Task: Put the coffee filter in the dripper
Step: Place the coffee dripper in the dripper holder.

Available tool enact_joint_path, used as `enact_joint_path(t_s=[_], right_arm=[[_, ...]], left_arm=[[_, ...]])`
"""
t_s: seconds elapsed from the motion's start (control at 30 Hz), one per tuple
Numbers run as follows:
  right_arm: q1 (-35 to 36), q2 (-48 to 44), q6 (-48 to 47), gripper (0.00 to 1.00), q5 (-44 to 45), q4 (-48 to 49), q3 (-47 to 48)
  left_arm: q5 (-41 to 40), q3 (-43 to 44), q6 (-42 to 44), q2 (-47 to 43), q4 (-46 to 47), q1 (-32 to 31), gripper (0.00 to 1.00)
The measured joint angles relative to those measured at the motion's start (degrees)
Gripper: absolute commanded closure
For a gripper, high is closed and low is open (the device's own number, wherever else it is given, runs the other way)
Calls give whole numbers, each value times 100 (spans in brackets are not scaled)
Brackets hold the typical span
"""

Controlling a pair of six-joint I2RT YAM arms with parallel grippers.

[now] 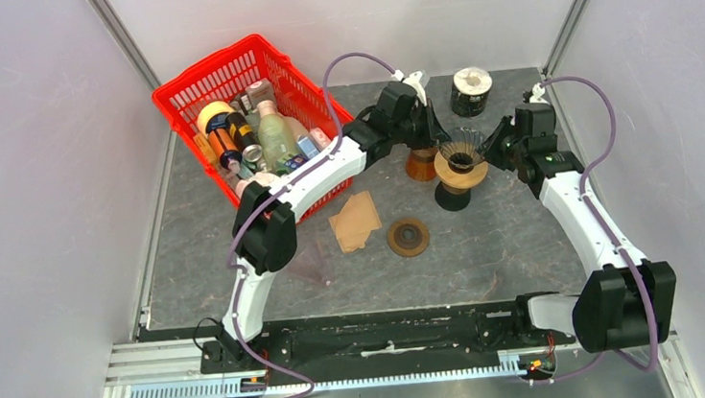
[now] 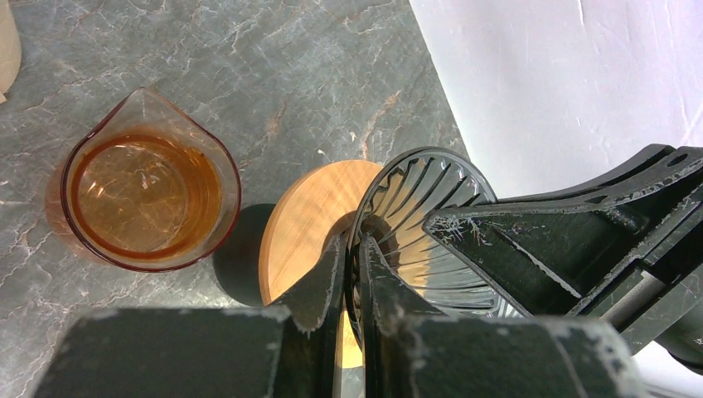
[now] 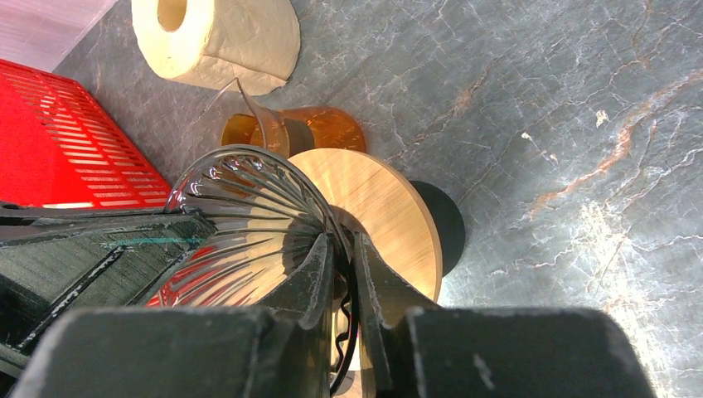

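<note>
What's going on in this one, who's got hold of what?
Both arms are on the glass dripper, which sits in a wooden collar on a black stand. The left claw pinches one side of its rim and the right claw pinches the opposite side. The dripper is empty. The coffee filter lies flat on the table, untouched. An amber glass jug stands beside the dripper.
</note>
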Motion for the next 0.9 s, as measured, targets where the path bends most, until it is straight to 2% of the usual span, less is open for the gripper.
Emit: enact_joint_path(t_s=[0.17, 0.7, 0.9], right_arm=[[-79, 87, 0, 100, -138, 94, -72], [-144, 431, -20, 99, -369, 487, -127], [-149, 444, -17, 96, -396, 505, -127]], left_arm=[[-197, -22, -4, -2, -20, -44, 98], [-719, -149, -46, -28, 48, -101, 98], [-739, -223, -83, -59, 127, -101, 98]])
